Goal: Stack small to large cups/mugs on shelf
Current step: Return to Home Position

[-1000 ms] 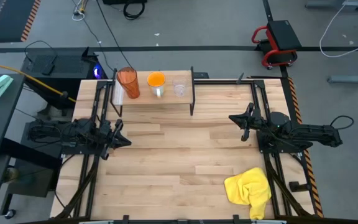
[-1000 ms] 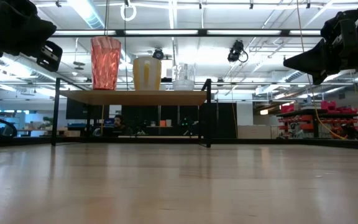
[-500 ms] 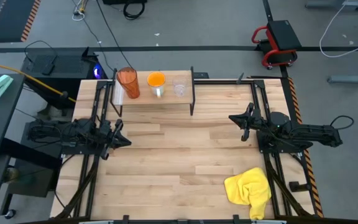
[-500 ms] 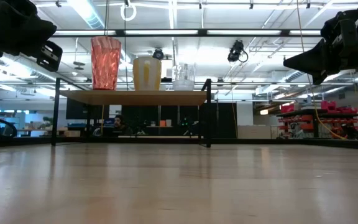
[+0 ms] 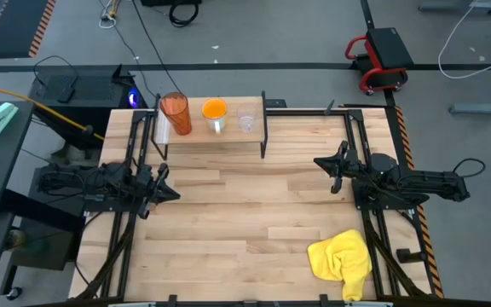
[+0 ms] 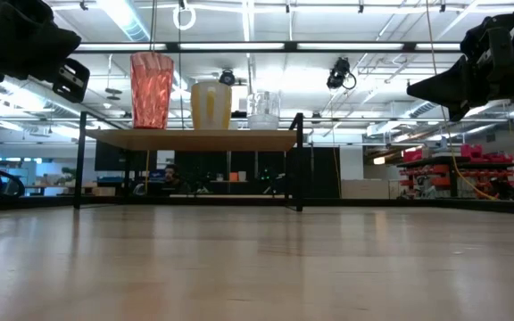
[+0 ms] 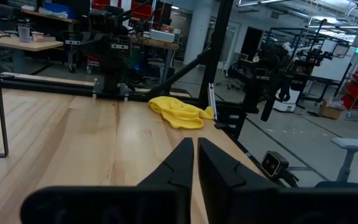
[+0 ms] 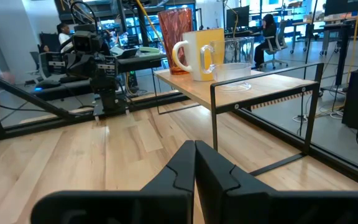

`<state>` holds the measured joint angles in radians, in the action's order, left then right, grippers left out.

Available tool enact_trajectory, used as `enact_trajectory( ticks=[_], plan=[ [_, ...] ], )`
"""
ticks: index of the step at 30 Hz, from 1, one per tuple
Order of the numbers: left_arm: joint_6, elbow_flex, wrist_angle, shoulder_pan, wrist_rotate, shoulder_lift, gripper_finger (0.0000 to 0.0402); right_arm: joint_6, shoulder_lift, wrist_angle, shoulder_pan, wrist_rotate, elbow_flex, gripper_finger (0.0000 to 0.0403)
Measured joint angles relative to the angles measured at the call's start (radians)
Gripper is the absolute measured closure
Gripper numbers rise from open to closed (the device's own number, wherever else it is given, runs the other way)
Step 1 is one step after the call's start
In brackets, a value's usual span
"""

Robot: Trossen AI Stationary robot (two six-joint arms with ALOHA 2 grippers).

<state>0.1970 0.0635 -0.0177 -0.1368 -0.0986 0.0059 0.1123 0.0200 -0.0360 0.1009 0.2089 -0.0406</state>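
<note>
Three vessels stand in a size-ordered row on the small light-wood shelf with black legs (image 5: 196, 133): tall amber translucent tumbler (image 5: 176, 113), orange mug with pale handle (image 5: 215, 113), small clear glass cup (image 5: 246, 119). Left end effector (image 5: 162, 183) and right end effector (image 5: 337, 166) are closed and empty at opposite sides of the table (image 5: 245, 213). Placement judged complete; only homing remains.

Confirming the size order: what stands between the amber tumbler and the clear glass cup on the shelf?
The orange mug stands between the amber tumbler and clear glass cup on the shelf, touching neither; high and low views show it.

left tool (image 7: 195, 145) closed, yellow cloth (image 7: 179, 112), wooden table (image 7: 67, 146)
</note>
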Motion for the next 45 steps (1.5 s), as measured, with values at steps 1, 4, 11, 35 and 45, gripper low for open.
enact_trajectory(
  ticks=[1,4,11,35,45],
  plan=[
    [0.000,0.000,0.000,0.000,0.000,0.000,0.0370,0.000,0.000,0.000,0.000,0.000,0.000,0.0388],
    [0.000,0.000,0.000,0.000,0.000,0.000,0.0366,0.000,0.000,0.000,0.000,0.000,0.000,0.0388],
    [0.000,0.000,0.000,0.000,0.000,0.000,0.0373,0.000,0.000,0.000,0.000,0.000,0.000,0.0388],
    [0.000,0.000,0.000,0.000,0.000,0.000,0.0377,0.000,0.000,0.000,0.000,0.000,0.000,0.0388],
    [0.000,0.000,0.000,0.000,0.000,0.000,0.0368,0.000,0.000,0.000,0.000,0.000,0.000,0.0388]
  ],
)
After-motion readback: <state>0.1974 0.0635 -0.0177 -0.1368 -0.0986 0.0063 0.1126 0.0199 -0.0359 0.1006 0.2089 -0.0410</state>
